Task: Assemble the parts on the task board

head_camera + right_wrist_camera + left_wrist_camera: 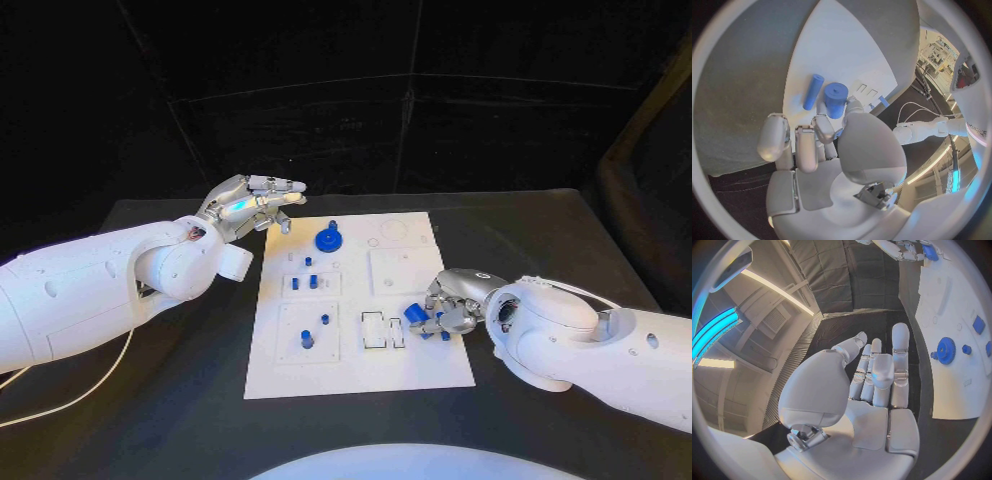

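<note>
The white task board [361, 345] lies mid-table. A blue gear [330, 240] stands near its far edge, and several small blue pegs [306, 337] stand in its left half. My left hand [257, 205] hovers off the board's far left corner, fingers stretched out and holding nothing; in the left wrist view the gear [946, 350] and the board [954, 305] lie to the right of the hand. My right hand [454, 302] hovers at the board's right edge, with fingers curled. There the thumb and a finger [822, 127] pinch a blue cylinder [835, 99]. A blue rod [813, 91] lies beside it.
Empty rectangular slots [381, 329] sit in the board just left of my right hand. Black table [173, 400] surrounds the board, with dark curtains behind. A white cable [65, 405] trails under my left arm.
</note>
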Controlling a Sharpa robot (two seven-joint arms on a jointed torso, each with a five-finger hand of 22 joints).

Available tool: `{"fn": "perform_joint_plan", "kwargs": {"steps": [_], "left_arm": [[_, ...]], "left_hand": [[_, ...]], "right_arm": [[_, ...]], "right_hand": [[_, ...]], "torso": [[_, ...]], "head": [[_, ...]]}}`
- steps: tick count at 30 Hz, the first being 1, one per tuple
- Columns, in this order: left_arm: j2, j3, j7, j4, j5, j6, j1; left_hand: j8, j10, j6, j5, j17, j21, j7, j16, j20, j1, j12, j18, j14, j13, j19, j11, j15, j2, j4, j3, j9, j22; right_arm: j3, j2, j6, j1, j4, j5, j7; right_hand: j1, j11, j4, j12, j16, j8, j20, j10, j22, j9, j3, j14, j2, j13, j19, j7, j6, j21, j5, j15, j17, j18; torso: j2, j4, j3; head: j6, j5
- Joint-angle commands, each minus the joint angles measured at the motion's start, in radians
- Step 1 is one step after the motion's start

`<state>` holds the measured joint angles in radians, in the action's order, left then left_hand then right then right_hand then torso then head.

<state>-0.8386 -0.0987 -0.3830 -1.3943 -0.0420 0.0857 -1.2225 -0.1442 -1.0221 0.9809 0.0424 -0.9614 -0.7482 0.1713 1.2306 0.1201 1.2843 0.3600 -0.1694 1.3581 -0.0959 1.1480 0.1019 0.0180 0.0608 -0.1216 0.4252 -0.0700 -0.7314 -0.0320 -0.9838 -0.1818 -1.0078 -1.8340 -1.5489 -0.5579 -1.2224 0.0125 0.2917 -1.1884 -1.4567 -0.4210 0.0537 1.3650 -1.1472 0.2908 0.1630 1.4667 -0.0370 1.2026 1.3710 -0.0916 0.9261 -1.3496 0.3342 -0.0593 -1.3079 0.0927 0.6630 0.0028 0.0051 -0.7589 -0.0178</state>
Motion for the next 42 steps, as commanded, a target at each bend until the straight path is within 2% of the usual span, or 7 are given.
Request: {"fn": "perform_joint_plan", "kwargs": {"steps": [1,8,11,17,21,27,42], "left_arm": [[-0.001,0.001,-0.003,-0.003,0.003,-0.011,-0.001],[-0.004,0.001,-0.002,-0.005,0.003,-0.012,-0.001],[-0.005,0.001,-0.002,-0.005,0.003,-0.012,-0.001],[-0.004,0.001,-0.002,-0.004,0.003,-0.012,-0.001],[-0.002,0.001,-0.002,-0.004,0.003,-0.013,-0.001],[-0.001,0.001,-0.002,-0.005,0.003,-0.013,-0.001],[-0.001,0.001,-0.001,-0.006,0.003,-0.013,-0.001]], "left_hand": [[-0.007,0.006,-0.003,0.006,0.001,0.002,0.003,-0.005,0.001,-0.007,0.004,-0.014,-0.007,0.001,-0.002,0.002,0.002,-0.002,0.001,-0.004,0.001,0.002],[-0.007,0.006,-0.003,0.006,0.001,0.002,0.003,-0.005,0.001,-0.007,0.004,-0.014,-0.007,0.001,-0.002,0.002,0.002,-0.002,0.001,-0.004,0.001,0.002],[-0.007,0.006,-0.003,0.006,0.001,0.002,0.003,-0.005,0.001,-0.007,0.004,-0.014,-0.007,0.001,-0.002,0.002,0.002,-0.002,0.001,-0.004,0.001,0.002],[-0.007,0.006,-0.003,0.006,0.001,0.002,0.003,-0.005,0.001,-0.007,0.004,-0.014,-0.007,0.001,-0.002,0.002,0.002,-0.002,0.001,-0.004,0.001,0.002],[-0.007,0.006,-0.003,0.006,0.001,0.002,0.003,-0.005,0.001,-0.007,0.004,-0.014,-0.007,0.001,-0.002,0.002,0.002,-0.002,0.001,-0.004,0.001,0.002],[-0.007,0.006,-0.003,0.006,0.001,0.002,0.003,-0.005,0.001,-0.007,0.004,-0.014,-0.007,0.001,-0.002,0.002,0.002,-0.002,0.001,-0.004,0.001,0.002],[-0.007,0.006,-0.003,0.006,0.001,0.002,0.003,-0.005,0.001,-0.007,0.004,-0.014,-0.007,0.001,-0.002,0.002,0.002,-0.002,0.001,-0.004,0.001,0.002]], "right_arm": [[-0.002,0.004,0.016,0.002,0.006,-0.01,-0.023],[-0.002,0.003,-0.031,0.003,0.0,-0.006,-0.023],[-0.002,-0.009,-0.095,0.003,-0.018,0.013,-0.009],[-0.001,-0.038,-0.229,0.003,-0.072,0.075,0.033],[-0.001,-0.041,-0.263,0.003,-0.099,0.123,0.051],[-0.001,-0.018,-0.244,0.002,-0.101,0.166,0.062],[-0.001,0.074,-0.078,0.002,-0.061,0.185,-0.028]], "right_hand": [[-0.006,-0.001,-0.004,-0.005,-0.003,-0.01,-0.001,0.008,-0.003,0.006,0.005,0.062,0.021,0.005,0.005,0.001,-0.009,-0.004,0.019,0.002,-0.026,-0.009],[-0.031,-0.007,-0.006,-0.017,-0.008,-0.031,-0.005,0.019,-0.016,0.025,0.003,0.063,0.049,0.022,0.01,0.009,0.006,-0.012,0.066,-0.003,-0.036,-0.011],[-0.043,-0.013,-0.006,-0.032,-0.014,-0.04,-0.009,0.031,-0.032,0.035,0.002,0.066,0.062,0.039,0.019,0.015,0.02,-0.021,0.106,-0.008,-0.048,-0.014],[-0.039,-0.017,-0.002,-0.038,-0.017,-0.043,-0.012,0.038,-0.042,0.042,0.007,0.067,0.069,0.046,0.024,0.019,0.028,-0.027,0.127,-0.011,-0.056,-0.016],[-0.033,-0.018,-0.001,-0.038,-0.019,-0.043,-0.013,0.039,-0.045,0.045,0.011,0.067,0.07,0.048,0.025,0.02,0.031,-0.028,0.131,-0.012,-0.059,-0.016],[-0.029,-0.018,-0.001,-0.037,-0.019,-0.043,-0.014,0.04,-0.047,0.046,0.014,0.068,0.073,0.048,0.026,0.021,0.031,-0.029,0.131,-0.012,-0.059,-0.017],[0.038,-0.034,0.0,-0.01,-0.016,-0.06,-0.024,0.04,-0.043,0.072,0.049,0.066,0.103,0.034,0.024,0.04,0.078,-0.027,0.103,-0.025,-0.056,-0.016]], "torso": [[-0.001,0.0006,0.0005],[-0.001,-0.0012,0.0005],[-0.001,-0.0018,0.001],[-0.003,-0.0007,0.0008],[-0.001,0.002,-0.0005],[0.0,0.0005,0.0001],[0.0,0.001,-0.0003]], "head": [[0.0,0.001],[0.002,0.0],[0.003,0.001],[0.005,-0.002],[0.007,-0.003],[0.005,0.003],[0.001,0.009]]}}
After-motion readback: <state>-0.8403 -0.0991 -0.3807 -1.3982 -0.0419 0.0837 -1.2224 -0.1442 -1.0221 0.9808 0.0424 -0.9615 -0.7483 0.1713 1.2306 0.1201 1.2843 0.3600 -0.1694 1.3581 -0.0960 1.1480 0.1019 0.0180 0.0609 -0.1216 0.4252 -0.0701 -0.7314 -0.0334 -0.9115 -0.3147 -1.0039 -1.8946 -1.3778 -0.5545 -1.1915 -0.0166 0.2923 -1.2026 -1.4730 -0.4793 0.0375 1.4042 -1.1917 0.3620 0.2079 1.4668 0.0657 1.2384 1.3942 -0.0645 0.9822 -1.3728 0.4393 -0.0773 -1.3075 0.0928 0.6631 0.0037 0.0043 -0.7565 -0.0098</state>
